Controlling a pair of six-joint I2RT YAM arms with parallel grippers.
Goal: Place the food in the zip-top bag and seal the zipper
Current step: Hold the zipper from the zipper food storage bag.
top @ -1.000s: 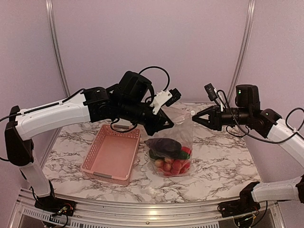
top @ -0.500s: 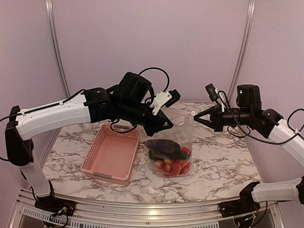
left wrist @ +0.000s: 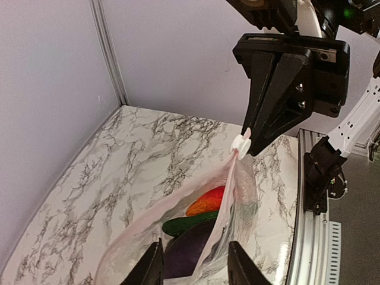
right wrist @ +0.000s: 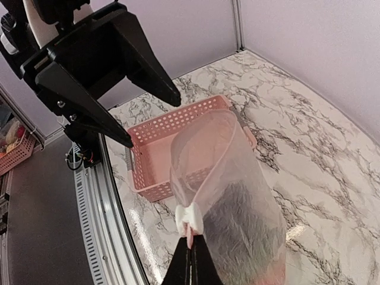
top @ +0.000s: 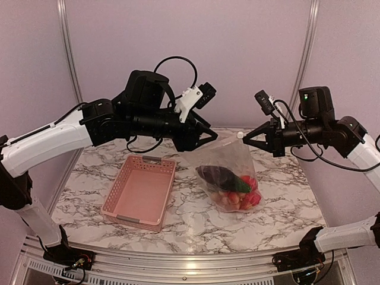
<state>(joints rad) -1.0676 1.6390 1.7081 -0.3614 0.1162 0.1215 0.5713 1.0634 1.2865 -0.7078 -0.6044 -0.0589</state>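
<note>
The zip-top bag (top: 230, 169) hangs tilted from my right gripper (top: 244, 138), which is shut on the end of the zipper (right wrist: 191, 236) just below its white slider (right wrist: 190, 217). The food lies in the bag's bottom: a purple eggplant (top: 215, 174), a green cucumber (top: 240, 186) and red pieces (top: 238, 199). The bag's mouth (right wrist: 202, 133) gapes open. My left gripper (top: 205, 141) is open beside the bag's left top corner, apart from it. In the left wrist view its fingers (left wrist: 152, 266) frame the bag (left wrist: 237, 196) and the food (left wrist: 196, 228).
A pink plastic basket (top: 139, 190) stands empty on the marble table left of the bag; it also shows in the right wrist view (right wrist: 155, 142). The table's metal front rail (top: 178, 258) runs along the near edge. Walls close in behind and at both sides.
The bag has been lifted and has swung right, hanging from my right gripper. My left arm has risen.
</note>
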